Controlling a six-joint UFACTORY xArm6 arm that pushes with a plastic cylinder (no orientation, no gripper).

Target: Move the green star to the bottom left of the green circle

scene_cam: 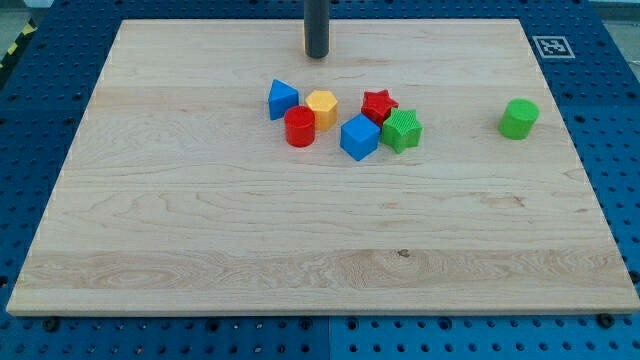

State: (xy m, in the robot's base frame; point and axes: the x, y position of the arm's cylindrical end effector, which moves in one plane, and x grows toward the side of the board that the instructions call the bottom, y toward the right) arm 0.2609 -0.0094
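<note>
Nearest, along the frame's bottom: bare counter (300, 270). Farther in, centre frame, packed tight: blue cube (360, 137) and red cylinder (299, 127) in front, with the green star (401, 130) pressed against the cube's right side. Right of centre, alone and well apart: green circle (519, 118). Behind the front row: blue triangle (283, 99), orange block (322, 105), red star (379, 103). Farthest, at upper centre: my tip (316, 55), right up against a mostly hidden yellow block, carried nothing, had no hand to open or shut. Lay up and left of the green star, well apart. Probably needed a route round the cluster for a rightward push.
</note>
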